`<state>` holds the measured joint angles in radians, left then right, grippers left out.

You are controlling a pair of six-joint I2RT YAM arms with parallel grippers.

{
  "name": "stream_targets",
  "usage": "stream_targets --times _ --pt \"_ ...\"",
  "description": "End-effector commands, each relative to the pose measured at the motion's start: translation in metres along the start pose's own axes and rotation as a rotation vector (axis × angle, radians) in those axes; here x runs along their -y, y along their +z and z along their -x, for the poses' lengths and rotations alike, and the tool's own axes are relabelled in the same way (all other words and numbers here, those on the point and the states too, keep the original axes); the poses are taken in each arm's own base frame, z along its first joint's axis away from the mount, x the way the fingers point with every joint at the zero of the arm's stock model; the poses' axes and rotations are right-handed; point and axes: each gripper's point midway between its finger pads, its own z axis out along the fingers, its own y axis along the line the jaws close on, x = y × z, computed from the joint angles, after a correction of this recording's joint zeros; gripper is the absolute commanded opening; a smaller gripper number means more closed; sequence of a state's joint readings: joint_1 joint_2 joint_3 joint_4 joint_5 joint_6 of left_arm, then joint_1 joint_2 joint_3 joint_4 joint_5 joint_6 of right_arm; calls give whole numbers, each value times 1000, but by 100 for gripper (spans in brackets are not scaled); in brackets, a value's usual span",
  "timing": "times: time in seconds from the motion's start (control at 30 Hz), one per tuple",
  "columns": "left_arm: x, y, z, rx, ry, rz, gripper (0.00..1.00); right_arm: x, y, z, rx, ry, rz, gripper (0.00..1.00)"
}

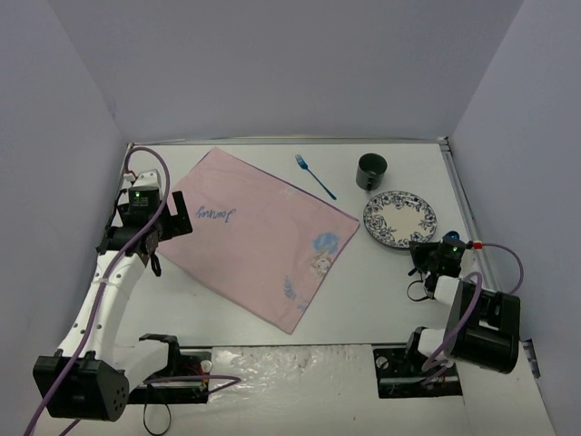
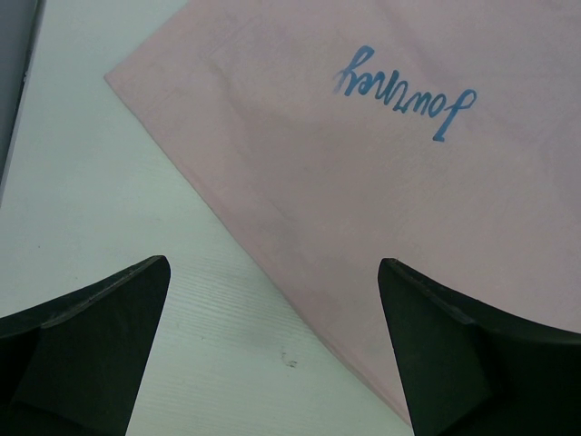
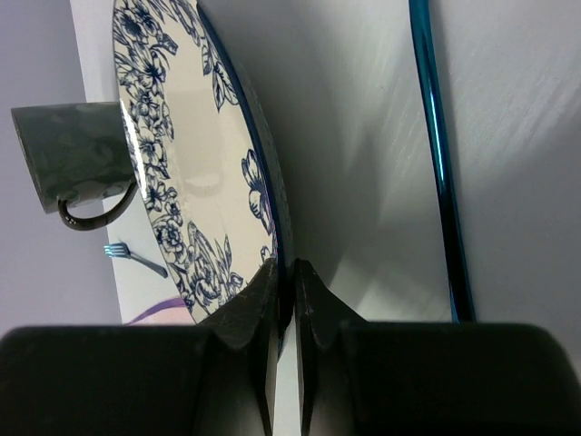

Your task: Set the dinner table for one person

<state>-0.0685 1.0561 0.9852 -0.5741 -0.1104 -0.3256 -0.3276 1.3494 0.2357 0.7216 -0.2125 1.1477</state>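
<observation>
Pink cloth (image 1: 259,236) lies askew, blue script on it and, seemingly, an embroidered figure near its right corner; blue fork (image 1: 315,176) just beyond its far edge; dark mug (image 1: 370,171) right of fork; floral plate (image 1: 399,219) near mug.

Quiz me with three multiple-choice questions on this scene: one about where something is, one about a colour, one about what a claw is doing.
1. Where is the fork? A. On the cloth. B. On the table, beyond the cloth, left of the mug. C. Inside the mug.
2. What colour is the cloth? A. Pink. B. Green. C. Yellow.
3. How is the left gripper? A. Open. B. Shut on the fork. C. Shut on the cloth.
Answers: 1 B, it lies on bare table; 2 A, pink with blue lettering; 3 A, its fingers stand wide apart.
</observation>
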Motion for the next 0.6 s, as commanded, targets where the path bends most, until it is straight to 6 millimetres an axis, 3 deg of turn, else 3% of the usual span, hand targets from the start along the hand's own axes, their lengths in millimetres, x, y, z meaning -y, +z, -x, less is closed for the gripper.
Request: stream_targets --times 0.0,0.4,0.57 --pt "2 -4 20 74 -8 -3 97 -24 -20 10 23 -42 58 0" --pt "4 -1 20 67 -14 -5 97 -89 -50 -6 -109 -140 251 0" --pt "3 -1 20 66 -13 -3 97 -108 -57 -8 -124 -176 303 0"
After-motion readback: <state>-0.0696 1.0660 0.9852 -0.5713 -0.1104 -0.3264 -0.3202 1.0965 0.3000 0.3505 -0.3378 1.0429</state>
